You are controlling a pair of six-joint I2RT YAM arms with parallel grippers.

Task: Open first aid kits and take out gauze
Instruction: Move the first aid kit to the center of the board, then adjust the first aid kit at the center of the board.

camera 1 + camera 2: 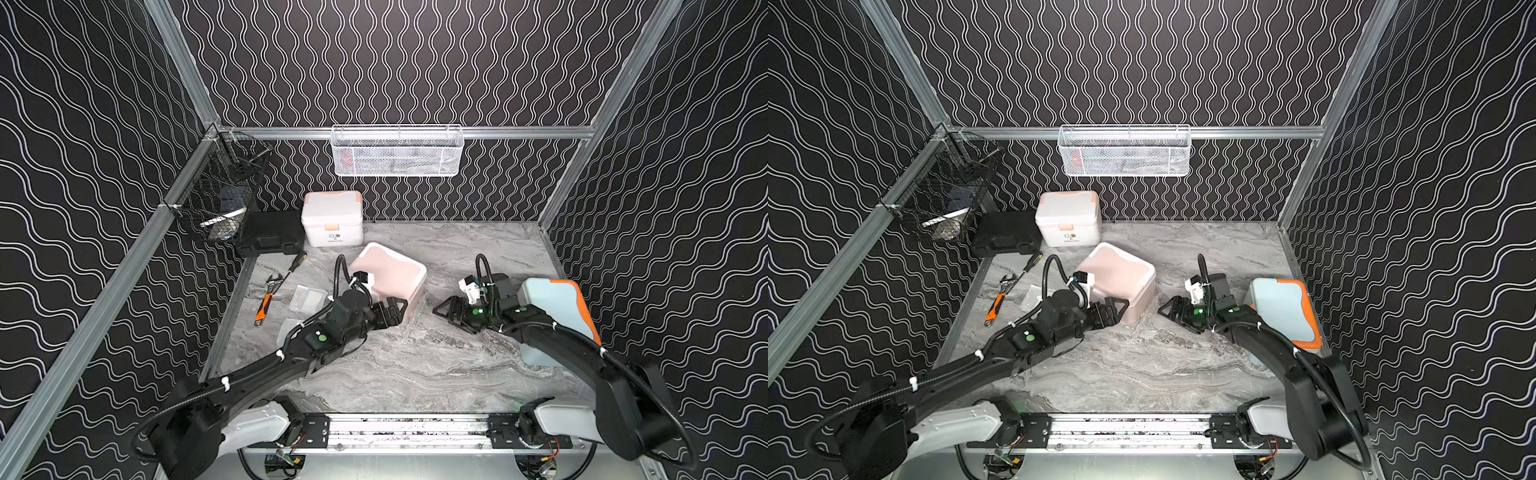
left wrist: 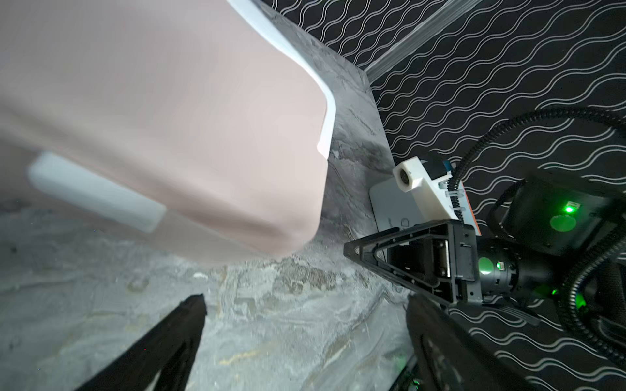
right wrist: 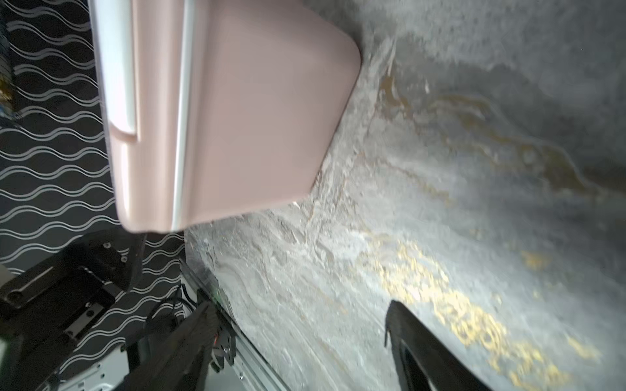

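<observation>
The pink kit [image 1: 390, 276] sat skewed and apparently closed near the centre of the surface [image 1: 415, 365]. The left end effector [image 1: 395, 311] was spread wide just beside its 6 o'clock face, and the right end effector [image 1: 444, 312], also wide and empty, stood apart at 4 o'clock. The white kit [image 1: 332, 216] stood at 11 o'clock and the blue kit [image 1: 550, 301] at 3 o'clock. The rigid, smooth box looked light and liable to skid. Its latch [image 2: 98, 193] seemed the place to pry, body braced. Only the left wrist view showed that latch, and both wrist views showed the lid seam [image 3: 179, 118]. A pale packet [image 1: 307, 297] lay at 9 o'clock, possibly gauze.
</observation>
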